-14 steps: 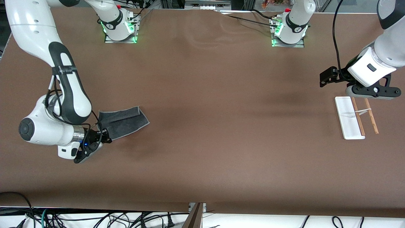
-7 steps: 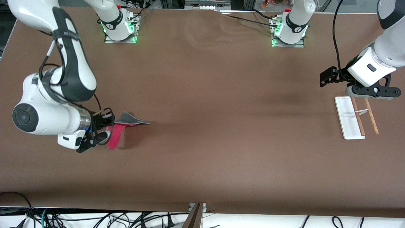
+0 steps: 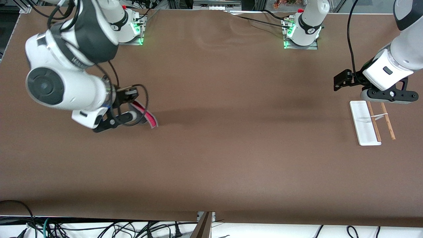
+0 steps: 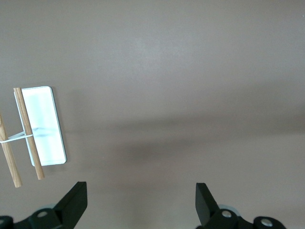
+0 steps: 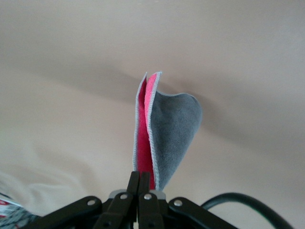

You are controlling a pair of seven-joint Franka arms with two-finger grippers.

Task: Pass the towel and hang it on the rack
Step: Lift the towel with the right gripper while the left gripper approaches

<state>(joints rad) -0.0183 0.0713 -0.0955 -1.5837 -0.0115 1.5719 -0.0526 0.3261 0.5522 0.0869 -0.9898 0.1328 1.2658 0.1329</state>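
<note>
My right gripper is shut on one edge of the towel and holds it in the air over the right arm's end of the table. The towel hangs folded, its pink-red side and pale edge showing. In the right wrist view the towel hangs from my right gripper, grey outside, pink inside. The rack lies at the left arm's end, a white base plate with two brown rods. My left gripper hovers open and empty high over the table near the rack's end nearest the bases. The left wrist view shows the rack and my left gripper.
The brown table cover spans the whole surface between the towel and the rack. Both arm bases stand along the edge farthest from the front camera. Cables hang below the table's front edge.
My right gripper has lifted the towel off the table and carried it up and toward the table's middle. The towel went from flat to hanging folded. The left arm has not moved.
</note>
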